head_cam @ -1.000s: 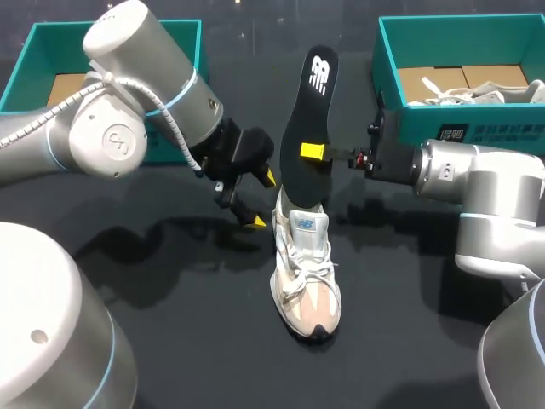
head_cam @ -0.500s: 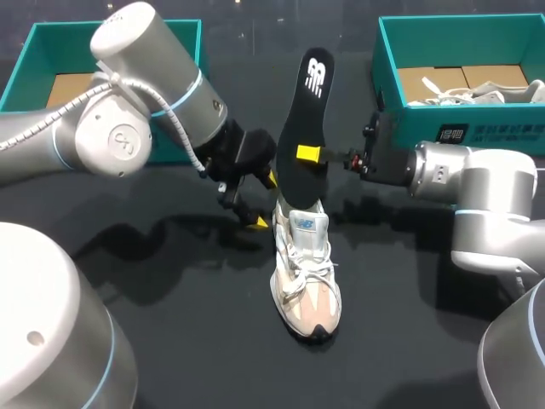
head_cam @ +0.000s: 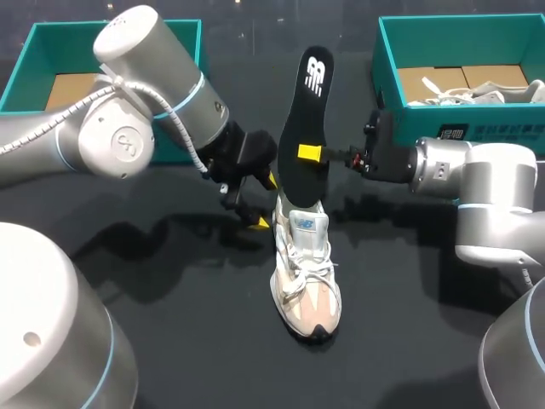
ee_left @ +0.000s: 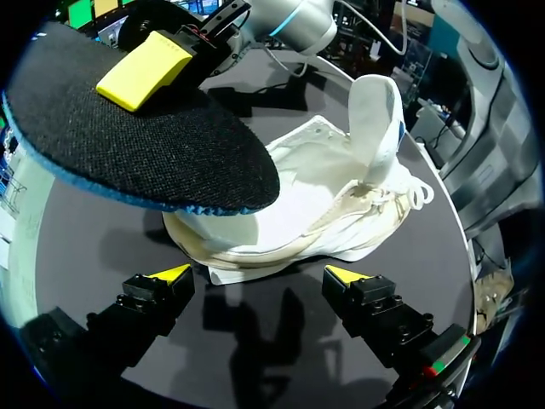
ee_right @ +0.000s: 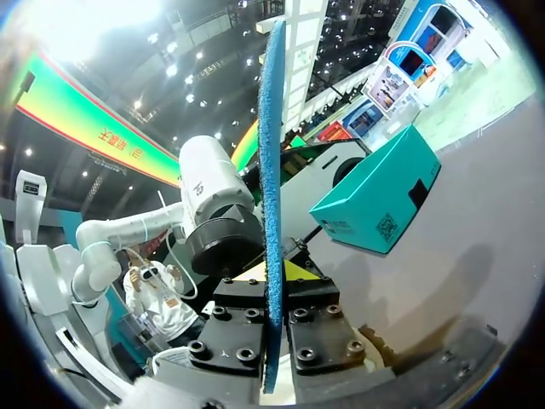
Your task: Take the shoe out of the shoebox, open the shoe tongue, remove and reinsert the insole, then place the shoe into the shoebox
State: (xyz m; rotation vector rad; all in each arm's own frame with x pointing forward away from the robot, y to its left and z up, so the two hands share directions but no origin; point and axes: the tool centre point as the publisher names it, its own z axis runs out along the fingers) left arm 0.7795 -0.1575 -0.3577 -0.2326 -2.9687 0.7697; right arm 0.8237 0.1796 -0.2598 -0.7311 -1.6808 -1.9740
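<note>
Right gripper point(head_cam: 308, 153) is clamped on the insole point(head_cam: 306, 94), one finger on each face, about mid-length. Insole stands near vertical above the shoe point(head_cam: 305, 273), lower end at the heel opening; can't tell if it's touching the collar or just over it. Shoe sits upright on the table point(head_cam: 170, 341), out of both boxes, tongue point(ee_left: 379, 119) pulled up and forward.

Left gripper point(ee_left: 257, 274) is open, low at the shoe's heel side, fingers just short of the sole, holding nothing.

Risks as I see them:
- Shoe is unrestrained. Any downward push from the insole likely slides or tips it unless left closes on it first.
- Insole is thin and floppy, with a single pinch point. It can pivot in the grip or buckle if the tip catches the collar.
- Entry angle is steep. The tip may jam at the heel rather than run toward the toe.
- Tongue could flop back over the opening.
- Left fingers sit close under the insole, so clash is possible if either arm shifts.

Shoebox point(head_cam: 426, 128) beyond the shoe on the right arm's side already has a shoe in it.
</note>
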